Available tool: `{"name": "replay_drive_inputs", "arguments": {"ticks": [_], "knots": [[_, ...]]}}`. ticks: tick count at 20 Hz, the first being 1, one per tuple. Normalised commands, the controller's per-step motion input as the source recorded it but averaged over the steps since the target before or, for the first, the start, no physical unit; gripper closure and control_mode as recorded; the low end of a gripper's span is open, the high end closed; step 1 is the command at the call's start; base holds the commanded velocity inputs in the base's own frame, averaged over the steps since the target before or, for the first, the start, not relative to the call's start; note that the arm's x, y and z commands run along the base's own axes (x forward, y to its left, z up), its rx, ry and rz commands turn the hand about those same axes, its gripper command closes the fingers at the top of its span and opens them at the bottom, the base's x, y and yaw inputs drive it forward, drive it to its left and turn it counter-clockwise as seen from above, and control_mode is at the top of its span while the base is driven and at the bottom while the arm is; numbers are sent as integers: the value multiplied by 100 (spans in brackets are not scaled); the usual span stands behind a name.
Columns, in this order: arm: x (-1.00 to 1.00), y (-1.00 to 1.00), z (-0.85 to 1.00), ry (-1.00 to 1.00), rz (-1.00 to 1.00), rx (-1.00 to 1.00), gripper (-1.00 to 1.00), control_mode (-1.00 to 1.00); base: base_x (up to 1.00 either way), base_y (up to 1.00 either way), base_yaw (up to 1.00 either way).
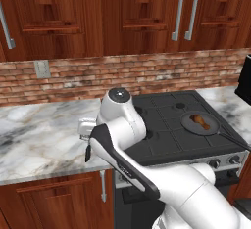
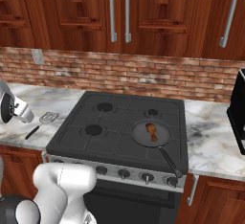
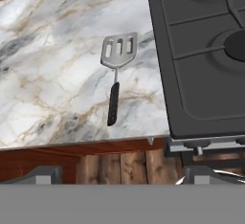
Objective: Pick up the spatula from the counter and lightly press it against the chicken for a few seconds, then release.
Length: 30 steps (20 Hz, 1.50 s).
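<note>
The spatula (image 3: 115,82) lies flat on the marble counter (image 3: 48,74) just beside the stove (image 3: 201,84), ahead of the wide-spread, empty tool (image 3: 123,175), dark handle nearer, slotted blade farther, its long axis crossing the jaws' line, with the chicken (image 2: 151,131) well apart in the pan (image 2: 140,131).

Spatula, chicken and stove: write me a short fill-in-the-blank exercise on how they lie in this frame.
1. The spatula lies flat on the marble ____, left of the stove.
2. The chicken sits in a dark ____ on the stove.
3. The spatula's handle is ____ in colour.
4. The wall behind the stove is faced with ____.
Missing words: counter; pan; black; brick.
</note>
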Motion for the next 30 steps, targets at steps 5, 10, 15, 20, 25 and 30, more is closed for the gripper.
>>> {"name": "replay_drive_inputs", "arguments": {"ticks": [5, 10, 15, 20, 25, 30], "knots": [[17, 2, -20, 0, 0, 0, -100, -100, 0, 0, 0], [16, 7, -8, 0, 0, 1, -100, -100, 0, 0, 0], [19, 10, -4, 0, 0, 0, -100, -100, 0, 0, 0], [17, 6, -7, 0, 0, 0, -100, -100, 0, 0, 0], [12, 0, -15, 0, 0, 0, -100, -100, 0, 0, 0], [10, 3, -19, 0, 0, 0, -100, -100, 0, 0, 0]]}}
